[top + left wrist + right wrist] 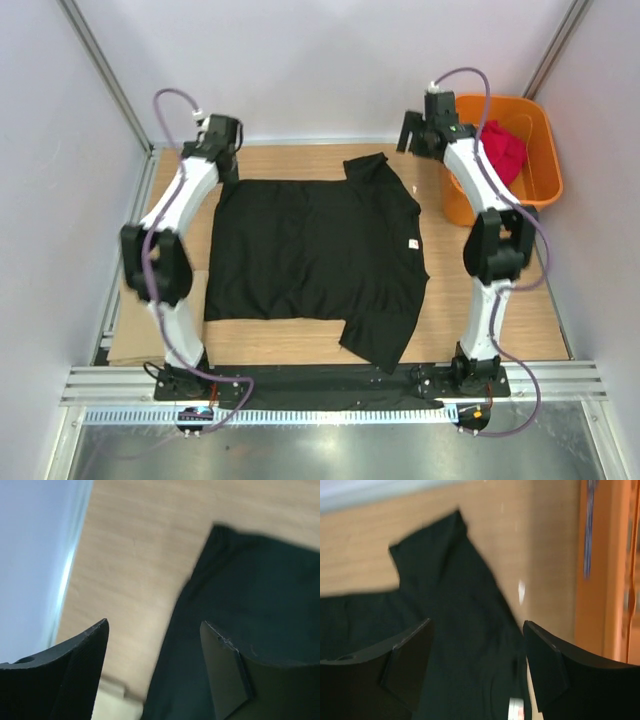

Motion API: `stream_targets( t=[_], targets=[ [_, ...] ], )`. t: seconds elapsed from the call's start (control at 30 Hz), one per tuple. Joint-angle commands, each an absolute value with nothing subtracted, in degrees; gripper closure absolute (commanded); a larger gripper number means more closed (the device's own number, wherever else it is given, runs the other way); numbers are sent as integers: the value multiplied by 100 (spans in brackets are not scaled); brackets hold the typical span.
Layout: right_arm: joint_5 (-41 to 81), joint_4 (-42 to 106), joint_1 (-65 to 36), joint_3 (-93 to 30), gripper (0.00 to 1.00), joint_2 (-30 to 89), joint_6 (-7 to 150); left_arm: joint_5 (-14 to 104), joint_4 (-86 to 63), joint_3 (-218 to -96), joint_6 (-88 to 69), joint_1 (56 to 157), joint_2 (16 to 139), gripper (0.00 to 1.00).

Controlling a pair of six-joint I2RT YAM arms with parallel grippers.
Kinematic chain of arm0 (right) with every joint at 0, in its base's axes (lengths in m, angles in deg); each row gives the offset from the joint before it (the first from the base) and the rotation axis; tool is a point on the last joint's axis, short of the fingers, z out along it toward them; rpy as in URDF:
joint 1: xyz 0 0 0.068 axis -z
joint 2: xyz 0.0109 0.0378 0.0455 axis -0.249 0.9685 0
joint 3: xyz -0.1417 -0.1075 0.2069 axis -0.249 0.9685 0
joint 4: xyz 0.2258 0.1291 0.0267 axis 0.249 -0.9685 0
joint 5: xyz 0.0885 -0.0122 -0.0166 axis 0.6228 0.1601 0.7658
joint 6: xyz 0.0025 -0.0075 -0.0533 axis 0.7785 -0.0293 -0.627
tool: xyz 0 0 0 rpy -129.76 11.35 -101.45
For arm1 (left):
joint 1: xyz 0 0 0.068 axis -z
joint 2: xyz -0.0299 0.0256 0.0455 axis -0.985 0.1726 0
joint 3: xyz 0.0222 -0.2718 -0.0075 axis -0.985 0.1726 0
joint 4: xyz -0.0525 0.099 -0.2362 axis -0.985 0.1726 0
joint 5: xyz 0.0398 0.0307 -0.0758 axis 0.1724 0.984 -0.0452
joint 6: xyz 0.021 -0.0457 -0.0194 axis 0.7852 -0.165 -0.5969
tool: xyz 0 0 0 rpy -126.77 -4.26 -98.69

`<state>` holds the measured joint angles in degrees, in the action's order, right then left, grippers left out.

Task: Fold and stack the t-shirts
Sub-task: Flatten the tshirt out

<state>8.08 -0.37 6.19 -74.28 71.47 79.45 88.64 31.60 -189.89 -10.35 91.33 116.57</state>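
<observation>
The left gripper (pixel 155 630) hangs with its fingers wide and empty over the far left edge of the black t-shirt (pixel 310 250). The right gripper (pixel 477 625) also gapes, apparently above the shirt's far sleeve. The shirt lies spread on the table (pixel 480 310). The red t-shirt (pixel 503 150) sits in the orange basket (pixel 543 165).

Nothing I can read from here, small white tag (pixel 412 244) on the black t-shirt (pixel 300 250), print too blurred in my right wrist view
</observation>
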Motion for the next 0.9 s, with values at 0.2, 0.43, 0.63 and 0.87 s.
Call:
stream_targets(
  t=[0.2,0.43,0.63,0.87],
  targets=[
    [1407,-1731,-438,-2933,32,2885,9097,5991,4001,-14782,-2815,9166,7550,44],
    [1494,-1777,-904,-261,56,994,10398,5921,4802,-13681,-3790,9096,6633,43],
    [1310,-1513,-923,531,54,825,11067,5454,4732,-13302,-4687,8394,6685,46],
    [1029,-1002,-923,1131,59,1018,11700,5621,4706,-13303,-5002,8384,6738,46]
  ],
)
